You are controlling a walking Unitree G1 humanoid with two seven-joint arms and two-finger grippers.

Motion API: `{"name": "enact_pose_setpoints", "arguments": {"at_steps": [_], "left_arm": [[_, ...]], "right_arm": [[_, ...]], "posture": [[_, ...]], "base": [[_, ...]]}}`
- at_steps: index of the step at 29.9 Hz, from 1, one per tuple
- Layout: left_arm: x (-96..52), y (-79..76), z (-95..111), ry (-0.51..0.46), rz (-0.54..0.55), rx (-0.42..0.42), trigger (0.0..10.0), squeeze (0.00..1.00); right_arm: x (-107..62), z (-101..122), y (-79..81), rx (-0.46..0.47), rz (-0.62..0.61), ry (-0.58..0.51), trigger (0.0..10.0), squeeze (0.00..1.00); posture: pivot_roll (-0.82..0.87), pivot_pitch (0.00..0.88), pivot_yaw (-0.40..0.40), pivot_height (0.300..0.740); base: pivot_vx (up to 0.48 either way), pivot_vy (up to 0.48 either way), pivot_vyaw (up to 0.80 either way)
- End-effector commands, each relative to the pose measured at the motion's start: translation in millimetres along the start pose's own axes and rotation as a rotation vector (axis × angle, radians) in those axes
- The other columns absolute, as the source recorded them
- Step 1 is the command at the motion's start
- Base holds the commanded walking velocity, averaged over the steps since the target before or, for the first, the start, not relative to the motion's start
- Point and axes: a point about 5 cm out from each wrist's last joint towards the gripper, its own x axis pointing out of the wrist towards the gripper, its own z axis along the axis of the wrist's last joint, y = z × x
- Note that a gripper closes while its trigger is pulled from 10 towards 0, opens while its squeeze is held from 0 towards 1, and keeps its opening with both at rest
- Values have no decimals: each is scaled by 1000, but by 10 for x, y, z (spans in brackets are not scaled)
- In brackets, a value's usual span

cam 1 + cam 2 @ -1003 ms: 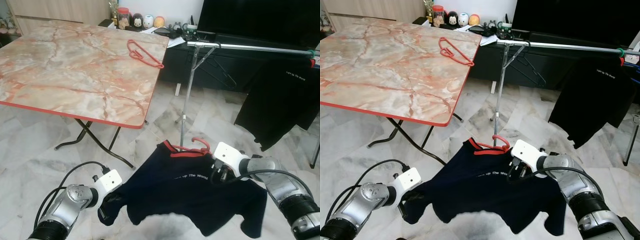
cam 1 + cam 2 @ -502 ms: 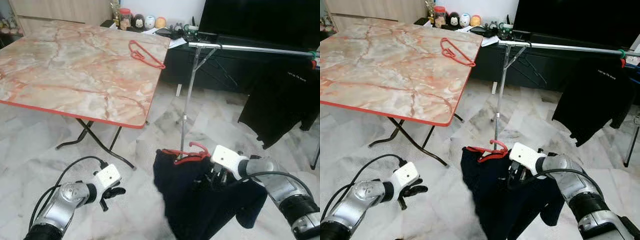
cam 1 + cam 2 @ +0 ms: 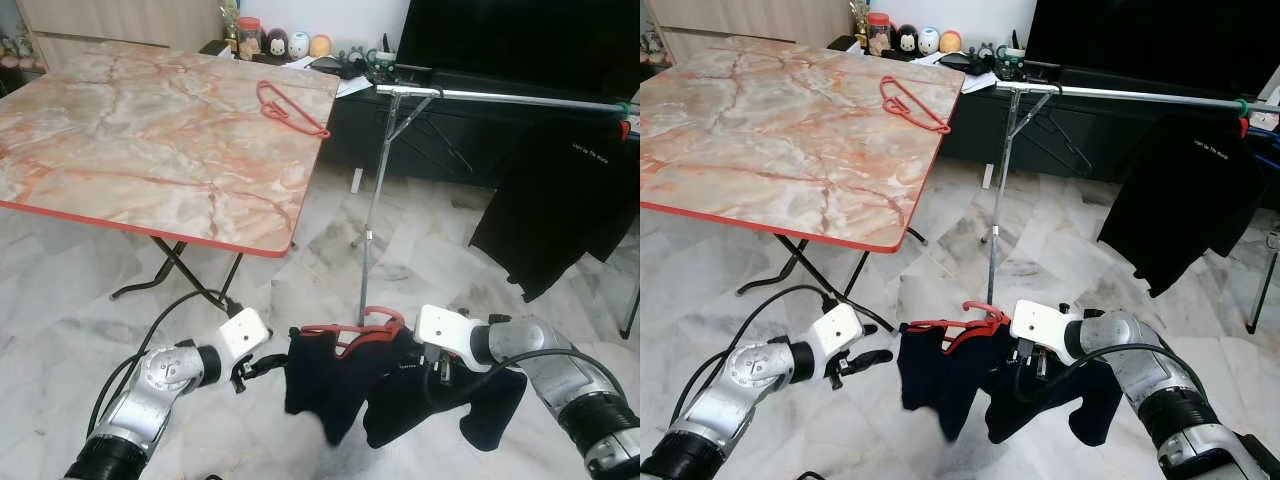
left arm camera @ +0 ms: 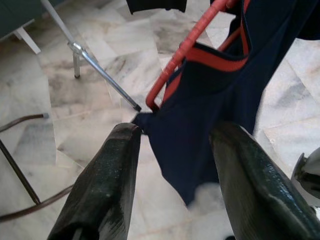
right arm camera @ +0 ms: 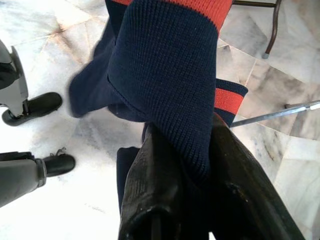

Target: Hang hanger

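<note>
One table (image 3: 150, 140) beside clothes rail (image 3: 500, 94).

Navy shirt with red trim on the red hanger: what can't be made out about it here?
- Right gripper grip: whether it pinches the red plastic hanger or just the navy shirt with red trim; cloth covers it.
- Chest print: too small, folded.
- Hanger's right shoulder: hidden by the arm.
- Left gripper stands open, short of the shirt.

The navy shirt (image 3: 400, 385) hides part of the red hanger (image 3: 352, 328) it drapes.
</note>
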Motion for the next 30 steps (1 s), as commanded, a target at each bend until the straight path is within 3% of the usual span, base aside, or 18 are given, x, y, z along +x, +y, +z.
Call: {"name": "enact_pose_setpoints", "arguments": {"at_steps": [1, 13, 25, 26, 27, 28, 29, 30], "left_arm": [[62, -18, 85, -27, -11, 36, 10000, 0], [192, -135, 88, -16, -95, 60, 10000, 0], [297, -159, 84, -11, -73, 75, 9961, 0], [298, -160, 81, -10, -74, 75, 7176, 0], [298, -158, 78, -7, -73, 77, 3255, 0], [298, -156, 76, -5, -72, 78, 3255, 0], [297, -154, 73, -3, -70, 79, 0, 0], [290, -148, 64, 1, -69, 79, 0, 0]], "right_arm": [[-46, 68, -60, -31, -10, -25, 10000, 0], [-29, 152, -11, -55, 31, -64, 10000, 0], [-19, 218, 30, -61, 55, -91, 10000, 0], [-23, 218, 30, -60, 54, -92, 10000, 0], [-23, 218, 31, -59, 54, -92, 10000, 0], [-24, 218, 31, -59, 54, -92, 10000, 0], [-25, 218, 31, -59, 54, -92, 10000, 0], [-25, 219, 31, -58, 54, -91, 10000, 0]], "posture": [[-6, 0, -65, 740], [-11, 0, -62, 740], [-16, 0, -61, 740], [-17, 0, -61, 740], [-17, 0, -61, 740], [-17, 0, -61, 740], [-15, 0, -62, 740], [-15, 0, -62, 740]], "base": [[0, 0, 0], [0, 0, 0], [0, 0, 0], [0, 0, 0], [0, 0, 0], [0, 0, 0], [0, 0, 0], [0, 0, 0]]}}
